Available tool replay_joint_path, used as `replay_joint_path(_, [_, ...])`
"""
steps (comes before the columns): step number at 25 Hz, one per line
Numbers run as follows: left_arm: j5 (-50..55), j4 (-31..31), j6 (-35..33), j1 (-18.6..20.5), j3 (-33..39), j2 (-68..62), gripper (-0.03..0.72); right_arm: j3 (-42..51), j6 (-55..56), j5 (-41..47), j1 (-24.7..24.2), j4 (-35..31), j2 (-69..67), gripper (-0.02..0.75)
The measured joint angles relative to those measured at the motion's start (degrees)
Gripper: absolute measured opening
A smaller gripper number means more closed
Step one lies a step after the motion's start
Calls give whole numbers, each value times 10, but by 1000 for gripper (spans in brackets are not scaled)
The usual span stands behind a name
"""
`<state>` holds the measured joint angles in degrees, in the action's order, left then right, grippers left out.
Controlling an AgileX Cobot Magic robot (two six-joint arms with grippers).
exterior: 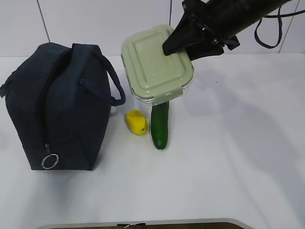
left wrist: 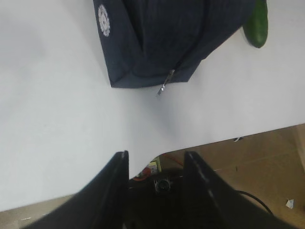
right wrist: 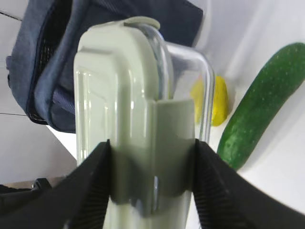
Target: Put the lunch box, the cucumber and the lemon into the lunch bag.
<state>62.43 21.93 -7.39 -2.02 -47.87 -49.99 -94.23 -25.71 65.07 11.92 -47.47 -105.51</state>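
White tabletop (exterior: pixel 228 157) spreads under me, with a pale wall behind. My right gripper (right wrist: pixel 151 181) is clamped across the clip edge of the square clear glass lunch box with its sage-green lid (exterior: pixel 156 64), holding it tilted above the table. Below it lie the dark green cucumber (exterior: pixel 160 125) and, just beside it, the small yellow lemon (exterior: pixel 137 122). At the left stands the boxy navy fabric lunch bag (exterior: pixel 59 107). My left gripper (left wrist: pixel 155 186) hangs parted, grasping nothing.

Green-lidded lunch box (exterior: pixel 157 64) hangs tilted above cucumber (exterior: pixel 159 124) and lemon (exterior: pixel 136 122), beside upright navy lunch bag (exterior: pixel 59 105).
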Motion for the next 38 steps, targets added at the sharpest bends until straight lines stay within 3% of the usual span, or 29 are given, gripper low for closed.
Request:
replay_joint_path(12, [-38,26,-76,0,-149,-165,274,-4,1,-35,35,-9,0,385])
replay_joint_path(16, [-46,34,-92,0,-166,-212,274,-4,0,-41,36,-45,0,385])
replay_joint_path(22, [-69,107,-146,0,-178,-274,274,-4,-27,-49,37,-98,0,385])
replay_joint_path(34, [-84,119,-178,0,-238,-384,324,-4,-39,-64,42,-152,-8,385])
replay_joint_path(36, [-81,120,-181,0,-242,-401,315,-4,-39,-66,42,-163,-16,385])
replay_joint_path(38, [-77,120,-181,0,-243,-409,255,-4,-39,-67,42,-175,-22,385])
